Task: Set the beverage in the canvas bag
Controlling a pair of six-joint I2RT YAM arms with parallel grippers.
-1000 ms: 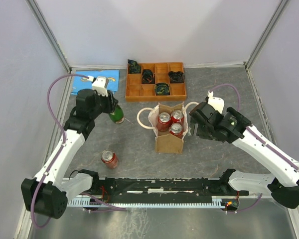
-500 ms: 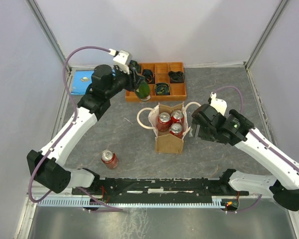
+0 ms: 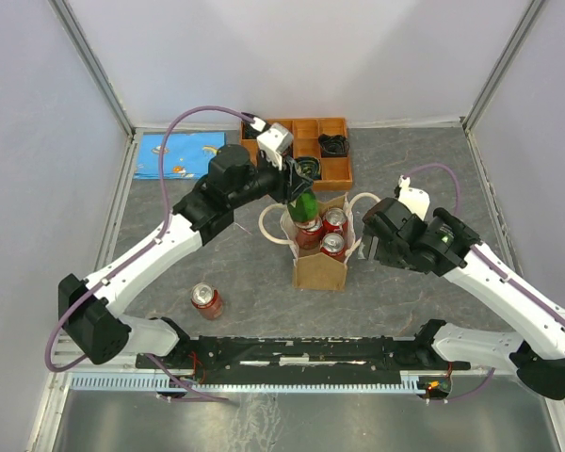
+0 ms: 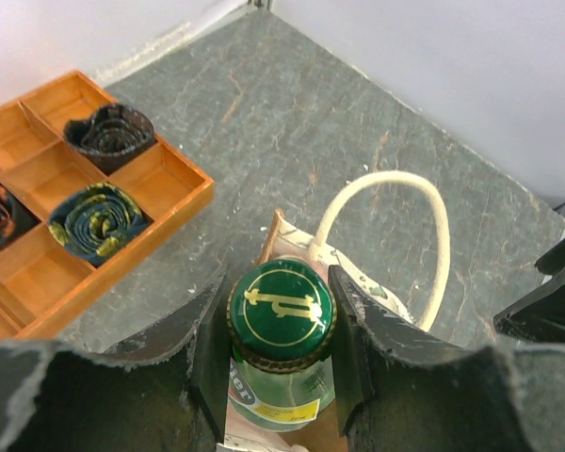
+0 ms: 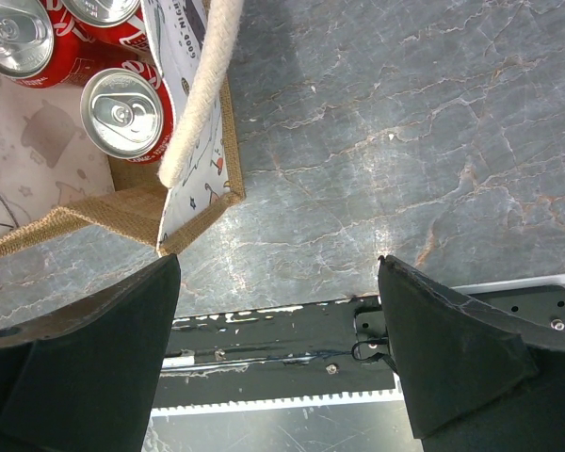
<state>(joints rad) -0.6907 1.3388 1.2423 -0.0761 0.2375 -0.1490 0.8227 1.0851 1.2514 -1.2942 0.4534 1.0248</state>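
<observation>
Well, I had left tool (image 4: 281, 325) clenched on the neck of the glass bottle (image 4: 279, 395), right tool (image 5: 275, 273) released. Seemed heavy, slick, breakable.

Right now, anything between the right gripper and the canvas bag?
Nothing. In the right wrist view, only bare grey table separates the open right gripper from the near corner of the canvas bag.

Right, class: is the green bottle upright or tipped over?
Roughly upright. The left gripper grips the green bottle by the neck with its cap pointing up, over the far left corner of the canvas bag.
</observation>
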